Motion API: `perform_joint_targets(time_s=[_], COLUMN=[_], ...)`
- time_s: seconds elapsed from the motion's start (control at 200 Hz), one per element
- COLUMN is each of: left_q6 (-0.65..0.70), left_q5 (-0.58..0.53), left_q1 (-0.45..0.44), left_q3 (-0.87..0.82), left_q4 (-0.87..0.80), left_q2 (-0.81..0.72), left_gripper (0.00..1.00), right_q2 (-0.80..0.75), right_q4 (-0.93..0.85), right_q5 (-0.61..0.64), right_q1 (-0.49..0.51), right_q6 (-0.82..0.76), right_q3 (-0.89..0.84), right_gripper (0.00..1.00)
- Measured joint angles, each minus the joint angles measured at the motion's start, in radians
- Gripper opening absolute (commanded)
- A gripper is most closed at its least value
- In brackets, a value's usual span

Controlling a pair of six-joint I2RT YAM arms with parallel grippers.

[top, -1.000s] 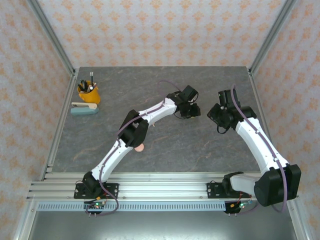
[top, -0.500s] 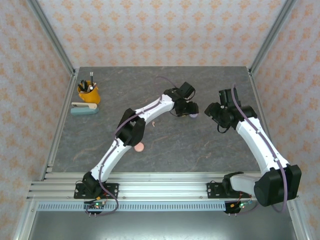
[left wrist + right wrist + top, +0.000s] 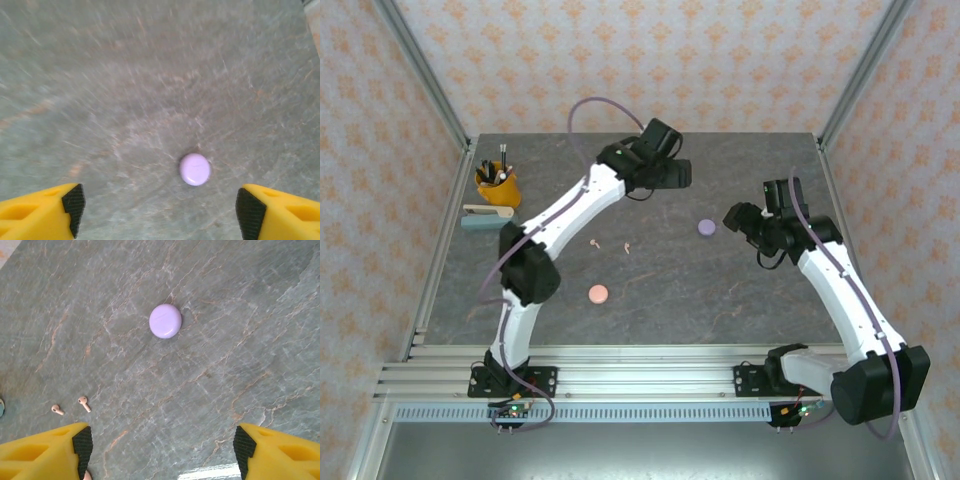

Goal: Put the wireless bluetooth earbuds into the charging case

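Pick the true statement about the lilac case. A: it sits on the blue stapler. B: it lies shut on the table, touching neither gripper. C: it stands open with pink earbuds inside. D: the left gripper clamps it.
B: the lilac case lies closed on the table, well apart from the open left gripper and right gripper.

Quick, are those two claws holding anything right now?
Left gripper: open, holding nothing.
Right gripper: open, holding nothing.
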Motion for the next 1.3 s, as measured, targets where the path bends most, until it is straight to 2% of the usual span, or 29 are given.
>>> perform_joint_targets(time_s=[0.1, 0.235, 0.37, 0.58, 0.756, 0.976, 1.301], left_q6=[0.03, 0.03, 0.02, 0.014, -0.095, -0.233, -0.294], left_q5=[-0.103, -0.219, -0.284, -0.304, -0.323, -0.261, -0.188], left_q1=[0.003, 0.024, 0.064, 0.137, 0.236, 0.43, 0.615], left_q3=[-0.067, -0.217, -0.346, -0.528, -0.66, -0.867, -0.966], left_q4=[0.0, 0.008, 0.02, 0.092, 0.131, 0.171, 0.21], left_q2=[-0.095, -0.201, -0.275, -0.414, -0.528, -0.616, -0.668], left_gripper=[1.0, 1.0, 1.0, 1.0, 1.0, 1.0, 1.0], right_q2=[0.011, 0.062, 0.161, 0.336, 0.481, 0.724, 1.071], right_q4=[0.0, 0.003, 0.017, 0.026, 0.031, -0.005, -0.187], right_q5=[-0.008, -0.002, 0.019, 0.071, 0.109, 0.154, 0.183], right_q1=[0.04, 0.143, 0.253, 0.422, 0.563, 0.712, 0.827], right_q6=[-0.007, -0.007, -0.002, 0.024, 0.053, 0.098, 0.17], right_q3=[-0.009, -0.011, -0.011, 0.055, 0.188, 0.435, 0.837], right_gripper=[0.78, 0.78, 0.79, 0.8, 0.8, 0.8, 0.81])
